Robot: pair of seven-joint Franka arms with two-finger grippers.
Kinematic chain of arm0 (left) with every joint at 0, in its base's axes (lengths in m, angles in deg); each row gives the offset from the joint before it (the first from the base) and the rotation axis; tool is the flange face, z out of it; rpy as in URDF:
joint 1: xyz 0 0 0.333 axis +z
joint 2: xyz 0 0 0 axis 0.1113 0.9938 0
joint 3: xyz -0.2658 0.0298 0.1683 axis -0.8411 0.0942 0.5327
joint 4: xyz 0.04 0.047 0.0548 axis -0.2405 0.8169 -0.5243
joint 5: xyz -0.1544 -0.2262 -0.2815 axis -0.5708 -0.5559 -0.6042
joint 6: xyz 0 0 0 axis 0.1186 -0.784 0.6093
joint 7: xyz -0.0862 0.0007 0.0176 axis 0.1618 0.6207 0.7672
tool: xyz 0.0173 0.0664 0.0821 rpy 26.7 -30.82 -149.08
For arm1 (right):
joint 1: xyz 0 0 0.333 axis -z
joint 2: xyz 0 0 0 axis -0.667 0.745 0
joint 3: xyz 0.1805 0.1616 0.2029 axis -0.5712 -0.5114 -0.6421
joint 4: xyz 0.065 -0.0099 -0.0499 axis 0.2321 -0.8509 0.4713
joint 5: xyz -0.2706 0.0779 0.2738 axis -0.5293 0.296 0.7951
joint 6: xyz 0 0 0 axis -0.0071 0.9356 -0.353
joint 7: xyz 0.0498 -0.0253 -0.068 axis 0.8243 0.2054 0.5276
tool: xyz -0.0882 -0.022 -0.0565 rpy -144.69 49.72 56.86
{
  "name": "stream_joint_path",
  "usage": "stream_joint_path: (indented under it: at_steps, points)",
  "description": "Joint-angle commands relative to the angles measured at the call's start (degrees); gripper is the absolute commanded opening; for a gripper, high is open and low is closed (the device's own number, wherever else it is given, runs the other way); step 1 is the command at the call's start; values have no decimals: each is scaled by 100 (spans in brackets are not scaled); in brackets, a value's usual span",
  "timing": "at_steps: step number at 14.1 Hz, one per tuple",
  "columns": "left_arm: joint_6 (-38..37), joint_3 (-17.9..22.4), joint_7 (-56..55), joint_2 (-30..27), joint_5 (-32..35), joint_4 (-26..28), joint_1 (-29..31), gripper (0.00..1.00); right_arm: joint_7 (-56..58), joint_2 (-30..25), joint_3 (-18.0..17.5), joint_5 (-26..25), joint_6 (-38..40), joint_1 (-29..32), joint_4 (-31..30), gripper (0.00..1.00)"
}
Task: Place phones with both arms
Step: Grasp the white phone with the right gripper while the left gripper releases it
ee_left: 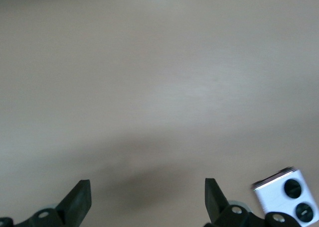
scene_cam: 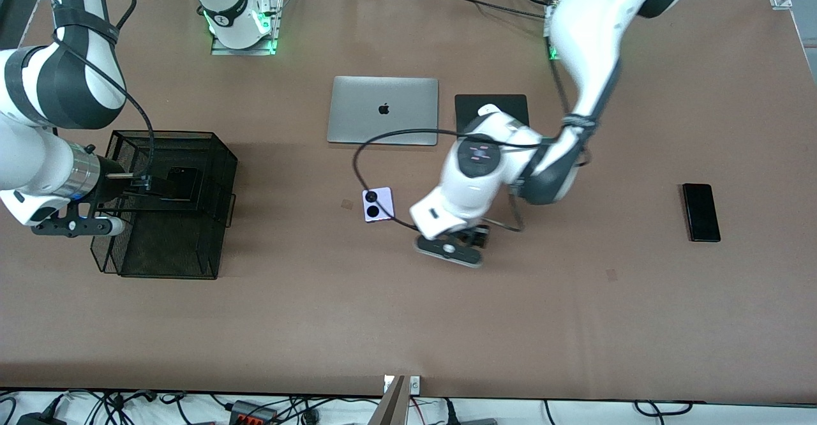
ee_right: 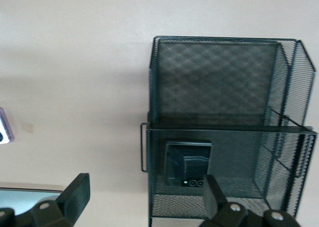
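Two claws gape empty, ours: left claw (scene_cam: 475, 238) beside the lilac phone (scene_cam: 378, 205) on the counter (scene_cam: 408, 323), right claw (ee_right: 142, 199) above the basket (scene_cam: 210, 157); stiff, slick, we'd pinch its edges.

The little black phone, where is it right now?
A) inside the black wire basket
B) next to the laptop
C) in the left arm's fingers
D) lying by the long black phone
A. The small squarish black phone sits inside the black wire basket at the right arm's end of the table, with the open right gripper over it, its fingers empty.
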Motion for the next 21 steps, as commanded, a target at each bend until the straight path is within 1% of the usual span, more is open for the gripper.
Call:
stream_joint_path:
  at_steps: [1,2,3,5,8,10,11,13,15,17,19,21]
  points:
    - [-605,-29,333,-778,-140,662,413,100,71,244,-29,107,-16,-101,120,100]
    - [-711,-46,386,-1051,-140,925,685,100,54,262,-29,107,-59,-197,120,100]
    - [-721,-47,560,-1314,-140,1267,819,100,19,315,-21,81,-208,-372,111,100]
    - [-729,-73,939,-1667,-192,1699,1179,100,19,464,-21,107,-559,-706,85,100]
    - [-738,-134,1037,-2186,-262,2428,1679,100,-16,797,-21,107,-1078,-1364,85,100]
    - [-695,-134,1019,-2397,-883,2868,2215,100,-34,1043,-21,98,-1516,-1849,85,100]
    - [-686,-161,1063,-2476,-991,3053,2522,100,-69,1184,-21,115,-1728,-2033,85,100]
    - [-651,-222,1482,-2705,-957,3396,2823,100,-305,1447,-21,124,-2123,-2289,85,100]
    - [-187,-222,2395,-2741,-939,3747,3366,100,-516,1772,-21,116,-2457,-2631,111,100]
    - [87,-205,3230,-2697,-939,3872,3727,100,-963,2063,-21,115,-2800,-2834,146,100]
    - [341,-214,3934,-2645,-939,3986,4114,100,-1159,2326,-21,116,-3344,-3080,155,100]
    - [946,-205,4471,-2644,-931,4362,4414,100,-1456,2590,-21,116,-3714,-3230,234,100]
